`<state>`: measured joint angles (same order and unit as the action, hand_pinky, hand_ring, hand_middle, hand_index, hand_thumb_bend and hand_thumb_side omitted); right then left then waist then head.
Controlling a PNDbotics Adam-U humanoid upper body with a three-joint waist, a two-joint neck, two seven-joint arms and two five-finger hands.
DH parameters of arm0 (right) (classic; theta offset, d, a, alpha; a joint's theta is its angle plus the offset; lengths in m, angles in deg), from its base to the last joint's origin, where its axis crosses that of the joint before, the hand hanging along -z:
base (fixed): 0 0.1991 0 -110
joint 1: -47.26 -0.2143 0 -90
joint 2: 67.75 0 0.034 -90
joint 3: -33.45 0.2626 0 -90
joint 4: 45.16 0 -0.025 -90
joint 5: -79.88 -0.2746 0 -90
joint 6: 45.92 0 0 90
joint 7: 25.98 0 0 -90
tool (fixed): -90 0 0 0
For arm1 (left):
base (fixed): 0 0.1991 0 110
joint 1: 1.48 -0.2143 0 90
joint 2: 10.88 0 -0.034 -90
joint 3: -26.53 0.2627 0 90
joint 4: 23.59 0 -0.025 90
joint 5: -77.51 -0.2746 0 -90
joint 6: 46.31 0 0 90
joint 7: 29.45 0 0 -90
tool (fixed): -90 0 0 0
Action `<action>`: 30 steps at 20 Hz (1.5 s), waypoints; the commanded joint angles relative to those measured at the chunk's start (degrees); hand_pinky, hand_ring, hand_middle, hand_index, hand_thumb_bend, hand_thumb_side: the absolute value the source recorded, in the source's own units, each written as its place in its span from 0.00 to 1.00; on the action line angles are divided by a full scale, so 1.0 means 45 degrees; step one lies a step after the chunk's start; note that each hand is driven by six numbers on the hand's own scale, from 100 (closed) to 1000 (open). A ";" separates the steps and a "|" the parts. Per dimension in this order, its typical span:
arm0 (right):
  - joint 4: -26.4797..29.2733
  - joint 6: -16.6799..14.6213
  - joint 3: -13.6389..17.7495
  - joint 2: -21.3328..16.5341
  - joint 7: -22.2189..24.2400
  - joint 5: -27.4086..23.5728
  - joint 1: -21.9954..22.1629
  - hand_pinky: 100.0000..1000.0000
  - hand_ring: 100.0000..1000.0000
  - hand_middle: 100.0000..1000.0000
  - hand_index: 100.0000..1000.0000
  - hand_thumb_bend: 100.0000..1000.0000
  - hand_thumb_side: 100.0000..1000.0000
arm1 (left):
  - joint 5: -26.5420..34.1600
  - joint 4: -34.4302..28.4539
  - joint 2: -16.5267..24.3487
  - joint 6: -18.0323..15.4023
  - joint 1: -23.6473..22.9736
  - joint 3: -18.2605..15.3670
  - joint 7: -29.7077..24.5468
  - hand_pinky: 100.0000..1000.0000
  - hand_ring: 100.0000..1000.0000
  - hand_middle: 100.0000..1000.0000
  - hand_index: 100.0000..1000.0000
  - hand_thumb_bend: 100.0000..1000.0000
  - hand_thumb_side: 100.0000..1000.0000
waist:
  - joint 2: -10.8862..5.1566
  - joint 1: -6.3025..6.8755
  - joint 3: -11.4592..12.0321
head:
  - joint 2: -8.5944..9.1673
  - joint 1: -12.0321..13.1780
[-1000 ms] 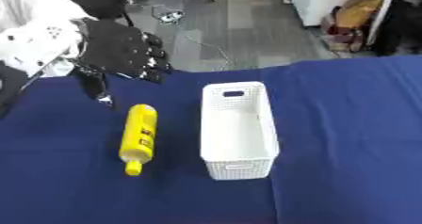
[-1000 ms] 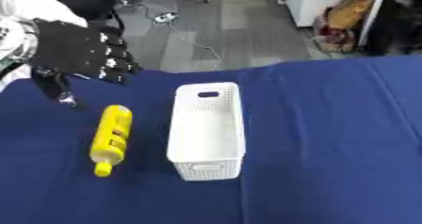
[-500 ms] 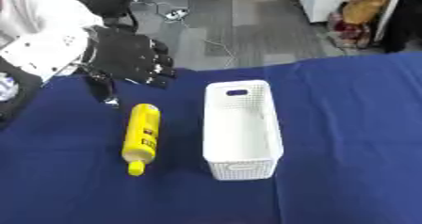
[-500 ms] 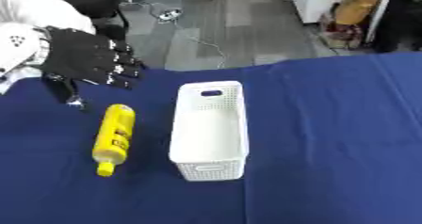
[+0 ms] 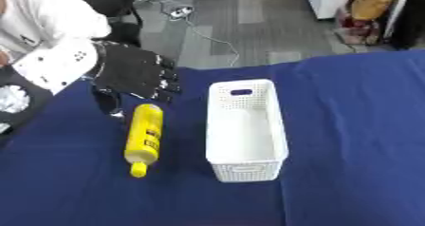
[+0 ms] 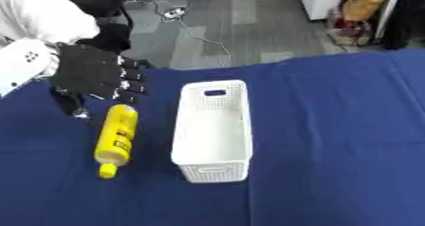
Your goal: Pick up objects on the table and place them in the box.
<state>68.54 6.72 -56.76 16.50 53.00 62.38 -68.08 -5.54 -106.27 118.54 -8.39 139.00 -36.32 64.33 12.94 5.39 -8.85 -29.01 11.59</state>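
Observation:
A yellow bottle [image 5: 143, 137] lies on the blue table, its cap toward the near edge, just left of a white perforated box [image 5: 245, 127] that holds nothing. My left hand [image 5: 133, 77] hovers over the far end of the bottle, back of the hand up, fingers spread and relaxed, thumb hanging down at the left of the bottle. It holds nothing. My right hand shows in neither view.
The blue cloth [image 5: 348, 139] covers the whole table; its far edge runs behind the box. Beyond it are grey floor, cables and some clutter at the upper right.
My left hand has come down and to the right, closer to the far end of the bottle. The bottle and box have stayed where they were.

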 commanded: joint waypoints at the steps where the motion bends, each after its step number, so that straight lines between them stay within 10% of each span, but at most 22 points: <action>1: 0.0198 -0.0019 0.0020 -0.0327 0.0067 -0.0050 -0.0241 0.23 0.34 0.44 0.52 0.02 0.88 | -0.0187 0.0026 0.0554 0.0024 0.0086 -0.0020 0.0235 0.73 0.75 0.82 0.82 0.65 0.40 | -0.0140 -0.0021 -0.0015 | 0.0077 0.0178; 30: 0.0198 0.0075 -0.0003 -0.0563 0.0216 -0.0086 -0.0331 0.23 0.34 0.43 0.52 0.02 0.88 | -0.1060 0.0636 0.0889 0.0024 -0.0251 0.0400 0.0444 0.72 0.76 0.83 0.83 0.67 0.38 | 0.0158 0.0350 -0.0089 | 0.0089 0.0394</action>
<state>68.54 7.04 -57.09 15.50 53.80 61.91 -69.29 -9.89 -103.41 120.03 -8.29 137.42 -34.15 66.37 14.78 7.11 -9.35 -29.01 13.07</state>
